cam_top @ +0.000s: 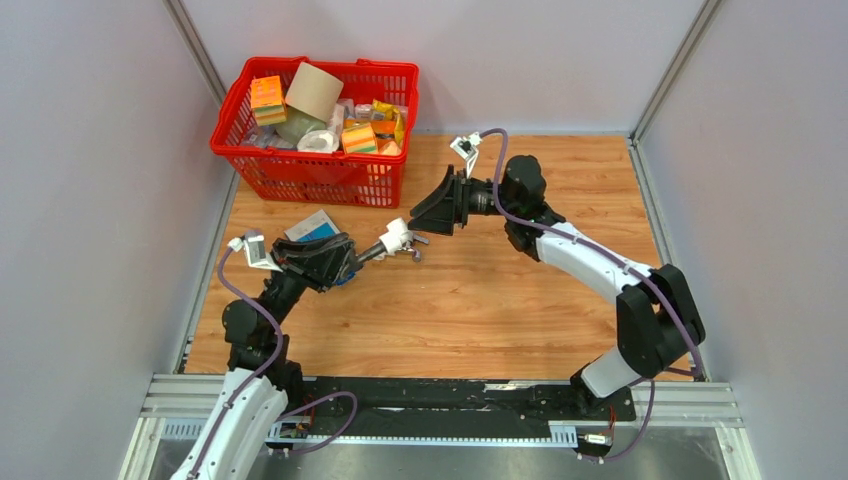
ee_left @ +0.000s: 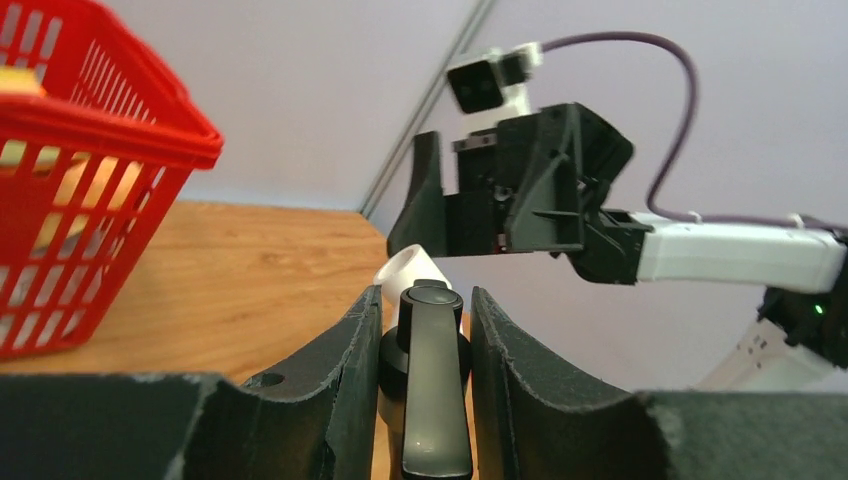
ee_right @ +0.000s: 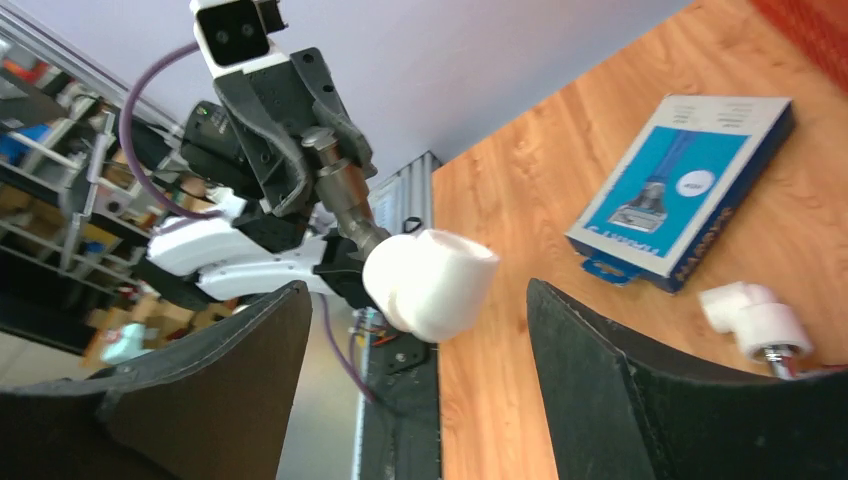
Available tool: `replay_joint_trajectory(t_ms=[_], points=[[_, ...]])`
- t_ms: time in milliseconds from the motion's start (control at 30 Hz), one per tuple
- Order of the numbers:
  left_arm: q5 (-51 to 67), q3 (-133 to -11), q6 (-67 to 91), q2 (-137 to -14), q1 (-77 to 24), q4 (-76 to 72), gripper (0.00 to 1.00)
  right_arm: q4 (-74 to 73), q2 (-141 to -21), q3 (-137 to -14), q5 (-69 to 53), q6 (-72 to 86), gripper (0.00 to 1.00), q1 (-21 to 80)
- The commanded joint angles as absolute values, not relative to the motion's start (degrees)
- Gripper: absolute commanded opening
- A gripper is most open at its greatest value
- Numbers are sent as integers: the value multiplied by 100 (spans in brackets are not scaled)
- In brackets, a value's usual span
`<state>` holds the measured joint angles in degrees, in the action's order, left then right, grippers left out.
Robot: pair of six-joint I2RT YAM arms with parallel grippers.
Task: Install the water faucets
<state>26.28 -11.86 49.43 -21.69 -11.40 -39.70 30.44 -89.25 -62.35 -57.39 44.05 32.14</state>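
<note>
Dark-grey faucet (ee_left: 435,400) sits clamped in the left pincer (ee_left: 425,300), pointed level toward the wide-open right pincer (ee_right: 418,300).

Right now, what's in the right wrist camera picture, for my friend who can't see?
The left gripper holds a dark faucet, its white elbow showing between the open fingers of the right gripper. A blue-and-white box and another white elbow lie on the wooden table.

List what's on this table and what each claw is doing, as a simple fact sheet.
Left claw: shut on a dark tap with a white elbow on its end
Right claw: open, facing that elbow without touching it
Table: second white elbow with a metal end, lying near a blue-and-white box
Basket: red, far left corner, full of packages
</note>
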Motion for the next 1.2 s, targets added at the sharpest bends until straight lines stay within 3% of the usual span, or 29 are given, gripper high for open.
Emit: replay_joint_trajectory(t_ms=[0,300,467,933,1167], points=[[1986,-1705,5623,-2135,-1143,-3017,0,2849,-8175,-6048,-5335,2588,82,3217],[2267,-2575,6319,-2698,-1143,-1645,0,3356,-6910,-4344,-4729,-1813,85,3980],[2618,-2821,6565,-2961,-1143,-1564,0,3709,-6469,-3806,-4071,-3311,87,4324],[3269,-3190,6917,-3252,-1143,-1907,0,3946,-6996,-3849,-3779,-4122,84,4720],[3665,-3313,7102,-3428,-1143,-2346,0,3788,-7295,-4078,-3841,-3640,71,4720]])
